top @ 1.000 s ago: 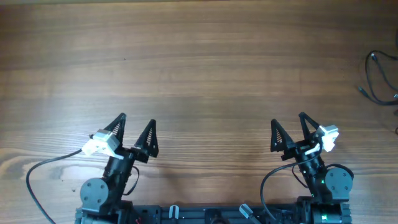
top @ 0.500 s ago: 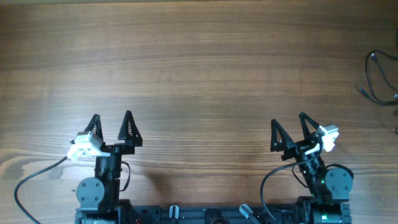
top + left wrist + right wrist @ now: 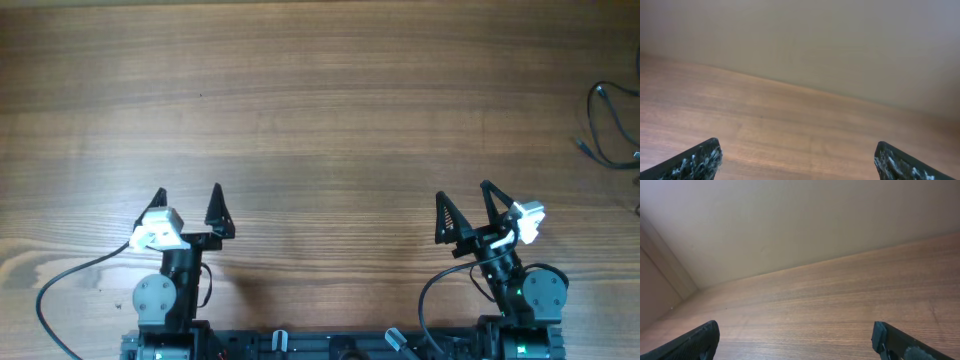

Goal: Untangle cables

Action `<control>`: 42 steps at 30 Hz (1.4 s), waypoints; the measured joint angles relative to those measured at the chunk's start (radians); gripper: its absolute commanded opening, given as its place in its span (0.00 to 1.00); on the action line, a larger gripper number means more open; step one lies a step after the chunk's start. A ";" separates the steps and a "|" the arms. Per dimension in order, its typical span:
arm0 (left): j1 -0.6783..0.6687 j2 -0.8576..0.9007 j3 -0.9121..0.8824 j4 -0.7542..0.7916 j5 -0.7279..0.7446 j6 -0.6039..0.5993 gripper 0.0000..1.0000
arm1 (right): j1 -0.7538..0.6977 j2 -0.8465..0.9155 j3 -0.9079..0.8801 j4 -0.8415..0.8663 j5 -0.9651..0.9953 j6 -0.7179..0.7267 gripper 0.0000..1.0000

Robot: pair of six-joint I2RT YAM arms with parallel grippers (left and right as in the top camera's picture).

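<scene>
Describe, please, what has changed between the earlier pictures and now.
The left gripper swung to its left, away from the other arm, then eased slightly back toward it. It stayed open and took hold of nothing. The right gripper, also open, and the cables at the overhead view's right edge stayed as they were.

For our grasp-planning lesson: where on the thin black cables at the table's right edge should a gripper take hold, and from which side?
Probably pinch the curved strand of the cables from above, across the wire, with the open right gripper: it lies flat on the table, nearer that arm.
</scene>
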 measured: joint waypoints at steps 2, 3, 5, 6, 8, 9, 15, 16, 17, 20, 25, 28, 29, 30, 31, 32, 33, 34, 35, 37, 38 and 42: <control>0.000 0.000 0.000 -0.041 0.000 0.013 1.00 | 0.000 0.000 0.000 0.000 0.000 0.000 1.00; 0.000 0.000 -0.001 -0.052 0.000 0.016 1.00 | 0.000 0.000 0.000 0.000 0.000 0.000 1.00; 0.000 0.000 -0.001 -0.054 0.000 0.024 1.00 | 0.000 0.000 0.000 0.000 0.000 0.000 1.00; 0.000 0.000 -0.001 -0.054 0.000 0.027 1.00 | 0.000 0.000 0.000 0.000 0.000 0.000 1.00; 0.000 0.000 -0.001 -0.054 0.000 0.031 1.00 | 0.000 0.000 0.000 0.000 0.000 0.000 1.00; 0.000 0.000 -0.001 -0.054 0.000 0.031 1.00 | 0.000 0.000 0.000 0.000 0.000 0.000 1.00; 0.000 0.000 -0.001 -0.054 0.000 0.031 1.00 | 0.000 0.000 0.000 0.000 0.000 0.000 1.00; 0.000 0.000 -0.001 -0.054 0.000 0.031 1.00 | 0.000 0.000 0.000 0.000 0.000 0.000 0.99; 0.000 0.000 -0.001 -0.054 0.000 0.031 1.00 | 0.000 0.000 0.000 0.000 0.000 0.000 1.00; 0.000 0.000 -0.001 -0.054 0.000 0.031 1.00 | 0.000 0.000 0.000 0.000 0.000 0.000 1.00; 0.000 0.000 -0.001 -0.054 0.000 0.031 1.00 | 0.000 0.000 0.000 0.000 0.000 0.000 1.00; 0.000 0.000 -0.001 -0.054 0.000 0.031 1.00 | 0.000 0.000 0.000 0.000 0.000 0.000 1.00; 0.000 0.000 -0.001 -0.054 0.000 0.031 1.00 | 0.000 0.000 0.000 0.000 0.000 0.000 0.99; 0.000 0.000 -0.001 -0.054 0.000 0.031 1.00 | 0.000 0.000 0.000 0.000 0.000 0.000 1.00; 0.000 0.000 -0.001 -0.054 0.000 0.031 1.00 | 0.000 0.000 0.000 0.000 0.000 0.000 1.00; 0.000 0.000 -0.001 -0.054 0.000 0.031 1.00 | 0.000 0.000 0.000 0.000 0.000 0.000 1.00; 0.000 0.000 -0.001 -0.054 0.000 0.031 1.00 | 0.000 0.000 0.000 0.000 0.000 0.000 1.00; 0.000 0.000 -0.001 -0.054 0.000 0.031 1.00 | 0.000 0.000 0.000 0.000 0.000 0.000 1.00; 0.000 0.000 -0.001 -0.054 0.000 0.031 1.00 | 0.000 0.000 0.000 0.000 0.000 0.000 1.00; 0.000 0.000 -0.001 -0.054 0.000 0.031 1.00 | 0.000 0.000 0.000 0.000 0.000 0.000 1.00; 0.000 0.000 -0.001 -0.054 0.000 0.031 1.00 | 0.000 0.000 0.000 0.000 0.000 0.000 1.00; 0.000 0.000 -0.001 -0.054 0.000 0.031 1.00 | 0.000 0.000 0.000 -0.001 0.023 -0.003 1.00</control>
